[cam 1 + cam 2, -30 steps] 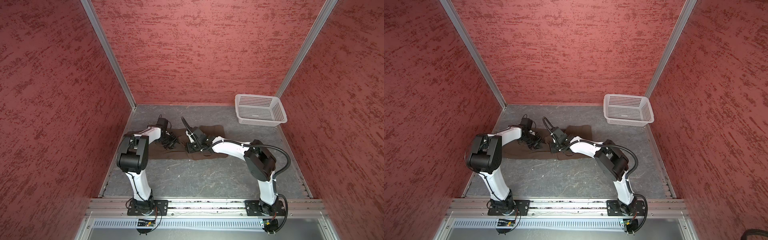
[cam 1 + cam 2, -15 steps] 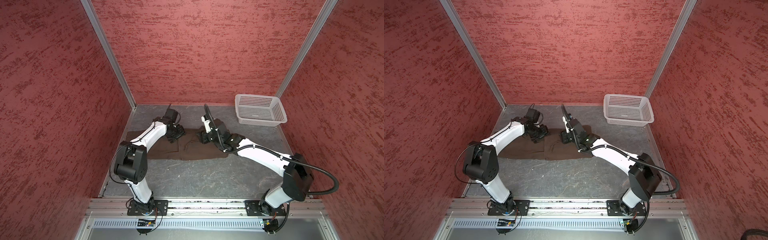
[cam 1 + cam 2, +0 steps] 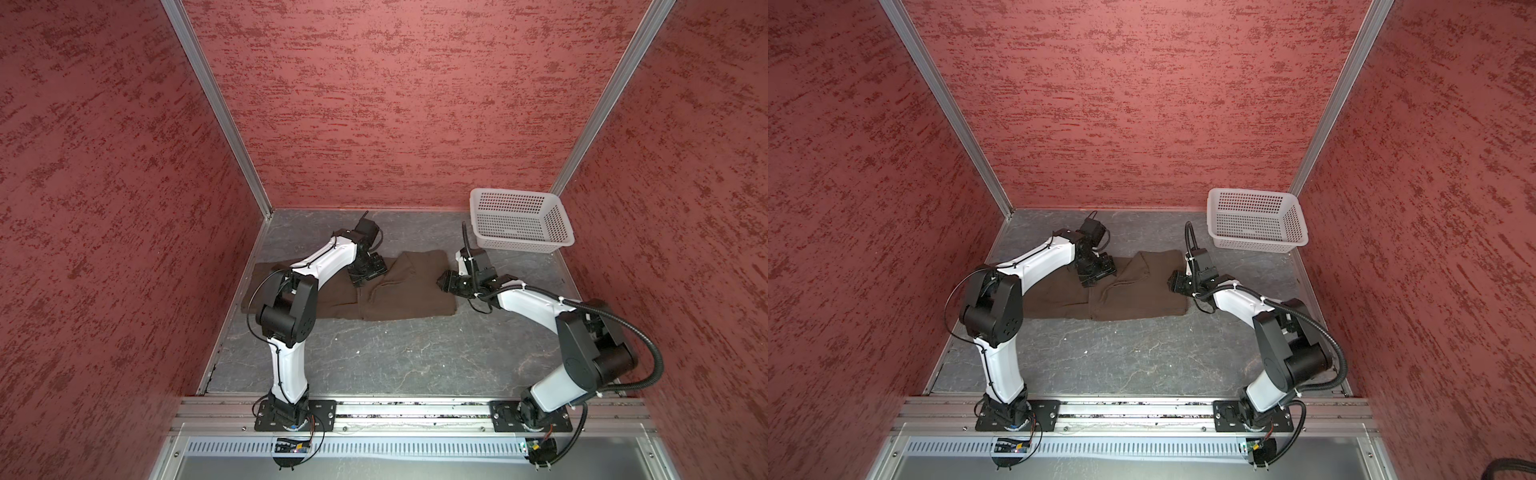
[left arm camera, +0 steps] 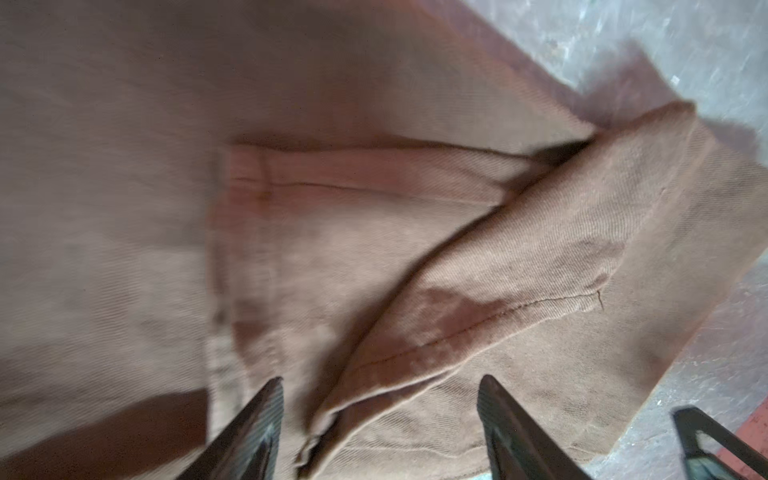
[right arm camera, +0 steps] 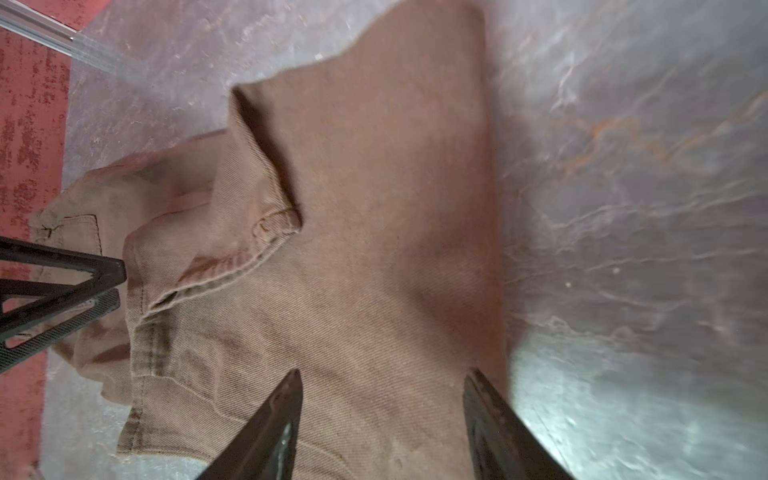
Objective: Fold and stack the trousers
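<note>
A grey, marble-veined tabletop point(image 3: 374, 353) point(image 3: 1121, 357) is carrying two things. The dark brown trousers point(image 3: 399, 291) point(image 3: 1133, 295) are lying flat across its far half, running from the left edge towards the middle, with their right part doubled over in a thicker layer. A white perforated basket point(image 3: 523, 246) point(image 3: 1254, 246) is sitting upright in the far right corner, near the trousers but not touching them. The wrist views are showing the cloth's creased folds point(image 4: 374, 208) point(image 5: 374, 208) resting on the stone-patterned surface point(image 4: 706, 41) point(image 5: 623, 208).
</note>
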`<state>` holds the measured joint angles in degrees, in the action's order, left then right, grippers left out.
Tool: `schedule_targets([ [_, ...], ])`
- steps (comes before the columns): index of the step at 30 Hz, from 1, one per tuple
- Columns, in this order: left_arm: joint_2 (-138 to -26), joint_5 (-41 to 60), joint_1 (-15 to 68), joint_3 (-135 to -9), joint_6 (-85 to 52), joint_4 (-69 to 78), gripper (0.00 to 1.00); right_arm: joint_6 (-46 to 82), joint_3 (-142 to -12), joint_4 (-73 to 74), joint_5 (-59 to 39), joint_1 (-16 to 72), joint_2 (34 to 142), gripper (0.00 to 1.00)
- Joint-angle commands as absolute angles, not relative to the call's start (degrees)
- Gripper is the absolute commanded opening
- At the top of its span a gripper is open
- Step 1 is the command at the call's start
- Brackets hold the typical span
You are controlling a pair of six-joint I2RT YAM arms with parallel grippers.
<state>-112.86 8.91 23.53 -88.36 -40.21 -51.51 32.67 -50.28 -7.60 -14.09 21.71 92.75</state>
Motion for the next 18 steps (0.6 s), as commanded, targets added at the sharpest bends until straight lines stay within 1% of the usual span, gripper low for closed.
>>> schedule_targets([
  [1,-116.1,9.2,25.1,-91.6,-39.3,-53.2,0.75,36.3,-48.5,-3.2,-19.8,20.7,94.2,0.61],
  [6,-117.1,5.8,26.6,-91.3,-38.6,-53.5,0.78,37.1,-48.4,-2.2,-22.0,20.4,96.1,0.60],
  [11,-117.8,2.7,27.9,-90.8,-35.9,-54.7,0.81,37.0,-48.0,-2.3,-21.3,20.3,95.6,0.60],
  [18,-115.7,-1.6,29.7,-87.3,-32.6,-53.5,0.84,37.1,-48.9,-2.2,-22.9,20.0,96.6,0.59],
])
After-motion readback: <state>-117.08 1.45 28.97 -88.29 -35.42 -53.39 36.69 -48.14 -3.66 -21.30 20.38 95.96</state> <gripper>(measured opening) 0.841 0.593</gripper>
